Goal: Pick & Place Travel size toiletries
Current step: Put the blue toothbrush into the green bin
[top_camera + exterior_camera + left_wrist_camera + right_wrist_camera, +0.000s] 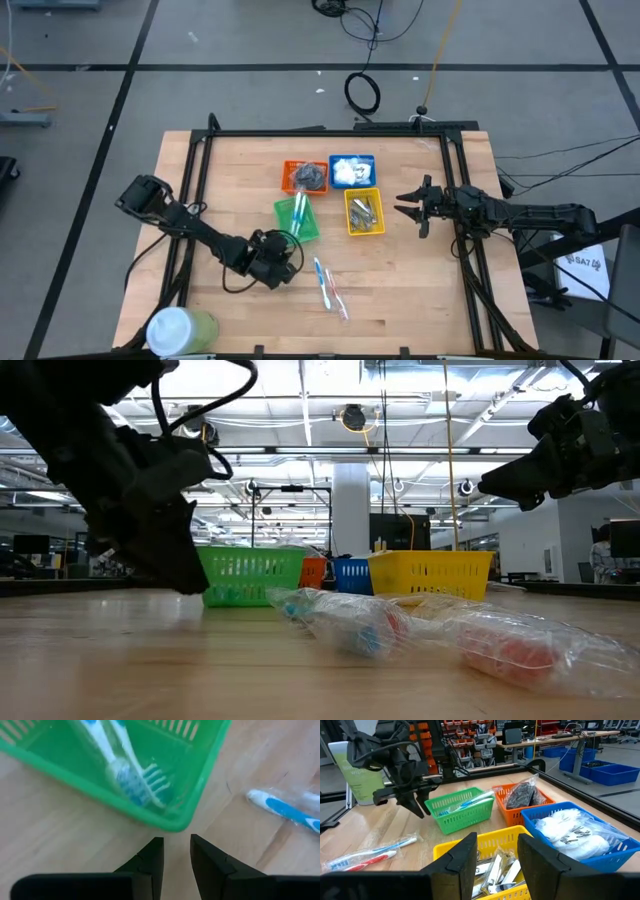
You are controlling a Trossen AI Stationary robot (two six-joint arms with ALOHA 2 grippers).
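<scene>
Two wrapped blue-pink-white toothbrushes (330, 285) lie flat on the table, near of the baskets; they also show in the low view (400, 625). More toothbrushes (132, 780) lie in the green basket (297, 218). Dark discs fill the orange basket (305, 176), white packets the blue basket (352, 171), silver clippers the yellow basket (364, 212). My left gripper (175, 850) hangs just near of the green basket's corner (175, 822), narrowly open and holding nothing. My right gripper (497, 850) hovers open to the right of the yellow basket (490, 865).
The big white-and-green tub (180, 330) stands at the table's near left corner. A black frame (330, 132) runs along the table's far, left and right sides. Bare wood (420, 290) lies right of the loose toothbrushes.
</scene>
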